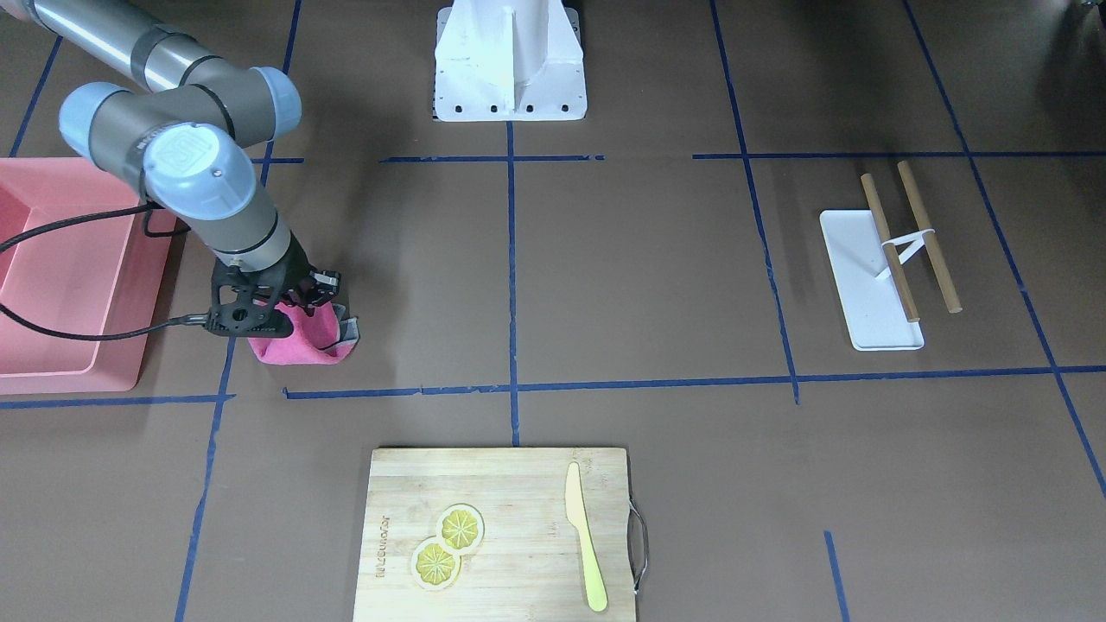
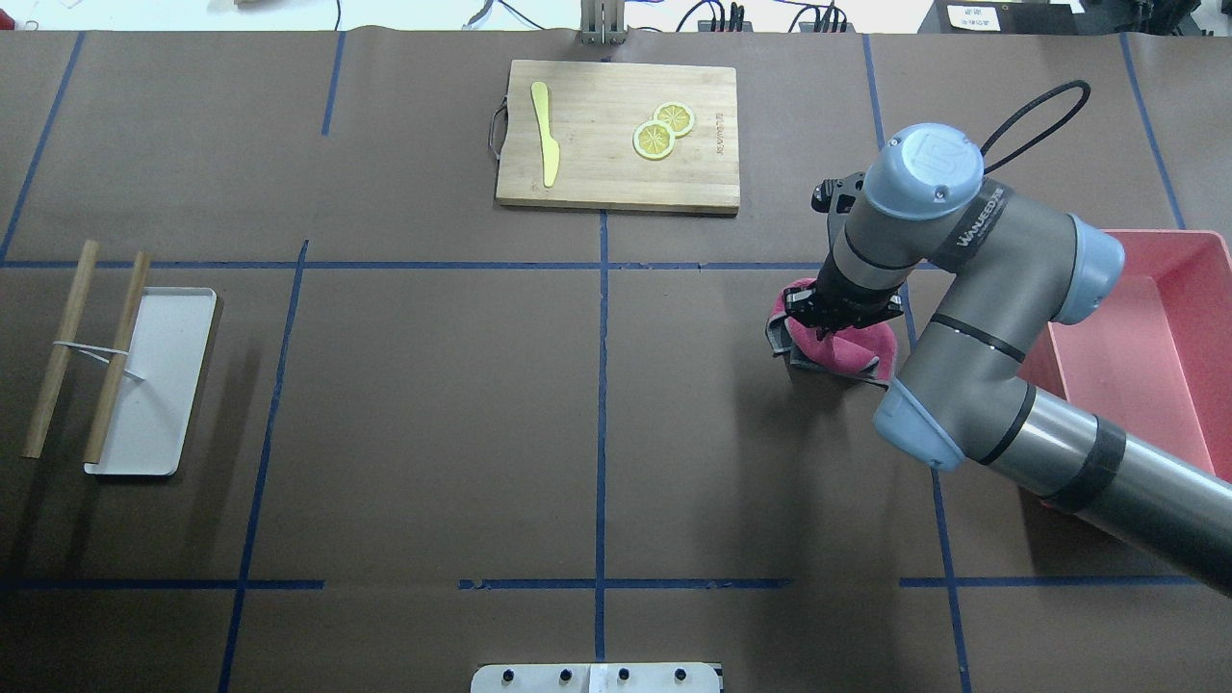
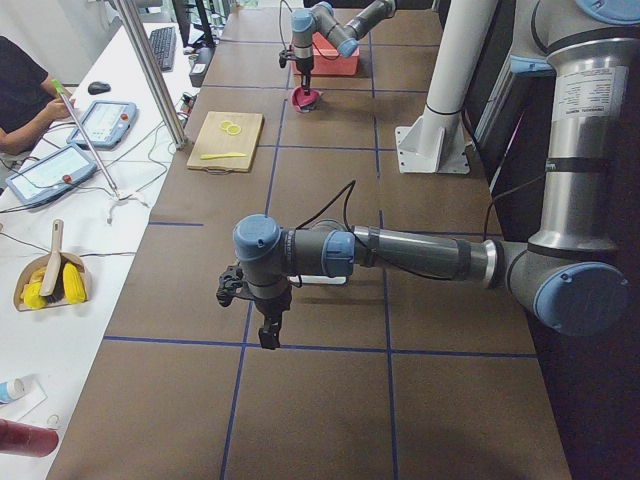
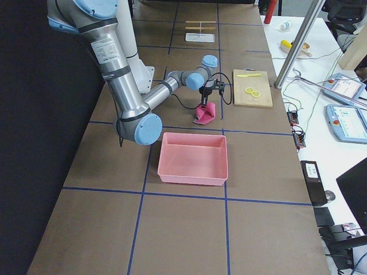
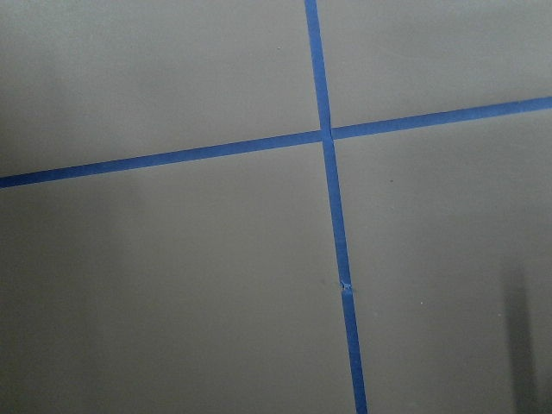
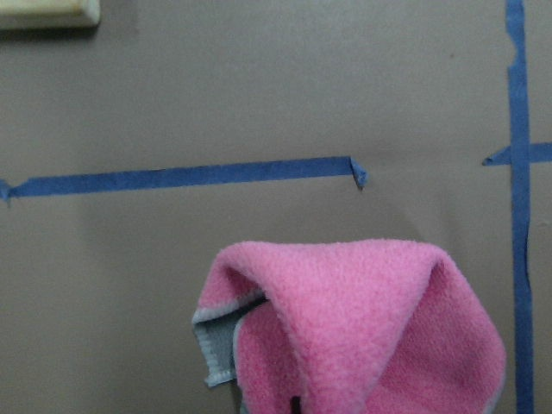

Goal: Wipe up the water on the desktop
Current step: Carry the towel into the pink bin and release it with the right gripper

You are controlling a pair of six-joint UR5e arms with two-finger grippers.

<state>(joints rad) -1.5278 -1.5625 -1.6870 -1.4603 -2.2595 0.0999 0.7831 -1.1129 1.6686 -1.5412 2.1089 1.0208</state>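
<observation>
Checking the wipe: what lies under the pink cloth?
Brown desktop, which the pink cloth touches, pinched above by the right tool. The patch beneath is covered; wetness there cannot be seen.

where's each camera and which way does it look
Front-facing: across the table, facing the base; right gripper on pink cloth.
Overhead: behind the robot, looking forward, down; right arm.
Exterior left: table's left end; left gripper near.
Exterior right: right end; right arm near.
Left wrist: down on desktop; no body.
Right wrist: down on the cloth.
Front-facing and overhead share the cutting board.
</observation>
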